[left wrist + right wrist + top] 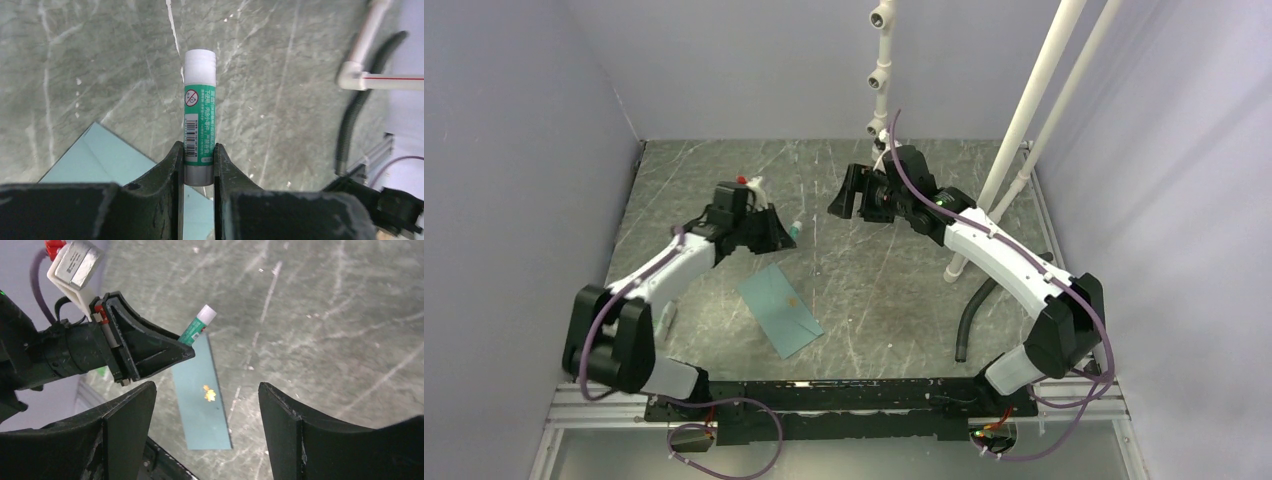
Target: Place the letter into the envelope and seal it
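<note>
Left pincer [198, 148]: narrow, clamped on a green-and-white glue stick [200, 100]. Fingers grip its lower end from both sides. The white end sticks out ahead of the fingertips, clear of the desk [874, 290].

Right pincer [206, 390]: jaws wide, nothing between them, touching nothing. It hangs above the desk facing the left pincer, with a gap between the two.

Envelope [781, 310]: teal, flat on the desk, below the left pincer and just toward the arm bases from it. Neither pincer touches it. In the right wrist view it shows through the open gap between the right fingers, small gold mark [209, 394] facing up, with the glue stick tip above its far end. In the left wrist view one corner of it sits below-left of the left fingertips.

Letter: can't tell where it is from these views.
</note>
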Robot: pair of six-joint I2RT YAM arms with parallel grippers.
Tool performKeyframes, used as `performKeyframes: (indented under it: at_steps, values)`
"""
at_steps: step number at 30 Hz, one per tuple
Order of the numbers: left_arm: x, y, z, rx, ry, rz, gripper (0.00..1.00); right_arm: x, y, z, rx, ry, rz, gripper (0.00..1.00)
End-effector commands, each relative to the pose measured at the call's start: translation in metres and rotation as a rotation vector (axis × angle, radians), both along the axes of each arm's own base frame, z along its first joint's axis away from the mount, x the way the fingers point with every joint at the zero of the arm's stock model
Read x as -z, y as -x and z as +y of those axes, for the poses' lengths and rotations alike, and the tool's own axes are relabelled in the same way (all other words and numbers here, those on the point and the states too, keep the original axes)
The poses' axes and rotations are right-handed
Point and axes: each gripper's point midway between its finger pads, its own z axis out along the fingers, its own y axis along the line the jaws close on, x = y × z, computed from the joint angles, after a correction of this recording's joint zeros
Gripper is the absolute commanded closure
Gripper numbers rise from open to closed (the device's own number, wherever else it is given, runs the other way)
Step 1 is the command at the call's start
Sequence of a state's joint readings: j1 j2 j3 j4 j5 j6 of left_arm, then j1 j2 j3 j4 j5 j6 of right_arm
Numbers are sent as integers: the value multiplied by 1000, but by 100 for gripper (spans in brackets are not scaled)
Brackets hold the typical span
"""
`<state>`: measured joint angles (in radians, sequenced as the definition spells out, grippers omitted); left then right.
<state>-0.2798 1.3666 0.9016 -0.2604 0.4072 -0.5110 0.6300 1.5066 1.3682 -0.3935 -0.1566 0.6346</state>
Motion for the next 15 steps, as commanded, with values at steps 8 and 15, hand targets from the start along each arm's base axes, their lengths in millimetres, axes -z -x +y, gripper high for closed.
performKeyframes:
  at_steps: [8, 15]
  values:
    - [57, -43, -50, -116, -331, -48, 89, 29, 2, -45, 138, 191, 16, 26]
    - [104, -37, -56, -97, -454, -14, 67, 49, 12, -56, 149, 235, 58, 26]
